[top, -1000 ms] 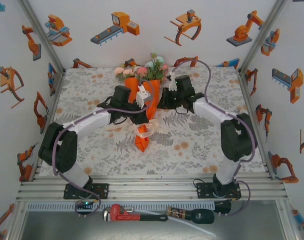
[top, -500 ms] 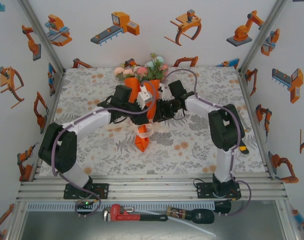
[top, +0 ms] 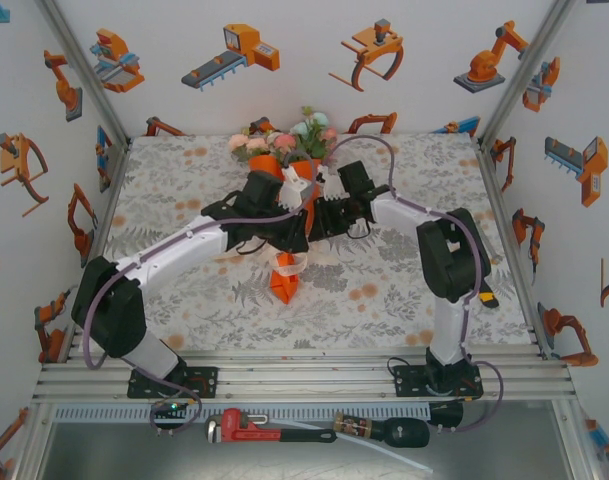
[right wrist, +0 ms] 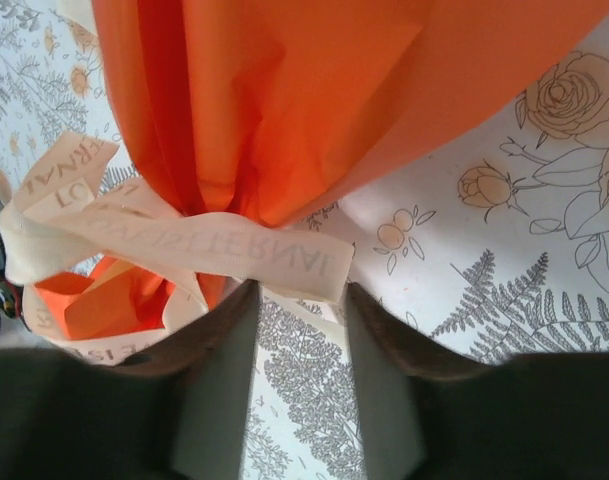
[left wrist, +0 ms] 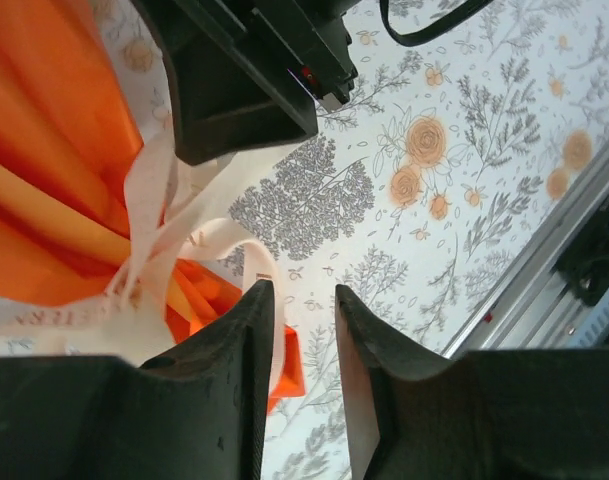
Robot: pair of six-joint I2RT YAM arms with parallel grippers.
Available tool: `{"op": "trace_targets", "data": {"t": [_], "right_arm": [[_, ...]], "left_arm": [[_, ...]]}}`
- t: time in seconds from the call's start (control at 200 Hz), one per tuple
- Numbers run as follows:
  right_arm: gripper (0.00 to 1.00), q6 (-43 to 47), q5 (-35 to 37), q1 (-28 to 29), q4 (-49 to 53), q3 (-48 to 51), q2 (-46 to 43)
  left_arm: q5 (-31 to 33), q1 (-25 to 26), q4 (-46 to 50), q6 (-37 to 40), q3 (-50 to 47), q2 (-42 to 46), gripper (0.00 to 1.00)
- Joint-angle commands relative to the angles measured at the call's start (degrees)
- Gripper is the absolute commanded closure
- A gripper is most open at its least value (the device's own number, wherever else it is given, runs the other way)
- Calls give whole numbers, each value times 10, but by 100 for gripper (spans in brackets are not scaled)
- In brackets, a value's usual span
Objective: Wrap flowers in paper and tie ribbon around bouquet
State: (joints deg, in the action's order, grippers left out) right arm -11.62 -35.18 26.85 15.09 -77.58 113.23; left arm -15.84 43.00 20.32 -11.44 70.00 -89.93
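The bouquet (top: 284, 282) lies mid-table, an orange paper (right wrist: 314, 90) cone with its tip toward the arms. The flowers (top: 284, 138) spill out at the far end. A cream ribbon (top: 290, 262) with printed letters is tied round the narrow part, its loops hanging loose (left wrist: 149, 240). My left gripper (left wrist: 302, 292) hovers open just right of a ribbon loop, nothing between its fingers. My right gripper (right wrist: 299, 290) is open too, and a flat ribbon tail (right wrist: 214, 245) lies across just beyond its fingertips. Both grippers meet over the cone (top: 306, 222).
The floral tablecloth (top: 434, 290) is bare to the left, right and front of the bouquet. White walls with aluminium posts close in three sides. A red pipe wrench (top: 254, 428) and a black tool (top: 384, 432) lie on the shelf below the near rail.
The right arm has folded in and brought its gripper from the far side of the cone down to the ribbon. The left gripper has shifted only slightly over the cone and its jaws have parted.
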Motion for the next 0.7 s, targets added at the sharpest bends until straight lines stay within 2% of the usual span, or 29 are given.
{"op": "trace_targets", "data": {"t": [0.0,0.19,0.36,0.696], "right_arm": [[80,4,-20,2,-19,-11,5],[100,-27,-16,2,-68,23,-22],[100,-46,-5,3,-108,61,-63],[100,-57,6,2,-118,89,-102]], "left_arm": [[97,19,55,-118,23,8,58],[151,32,80,-292,40,-16,52],[209,59,128,-299,95,-75,51],[253,72,150,-342,121,-136,54]]}}
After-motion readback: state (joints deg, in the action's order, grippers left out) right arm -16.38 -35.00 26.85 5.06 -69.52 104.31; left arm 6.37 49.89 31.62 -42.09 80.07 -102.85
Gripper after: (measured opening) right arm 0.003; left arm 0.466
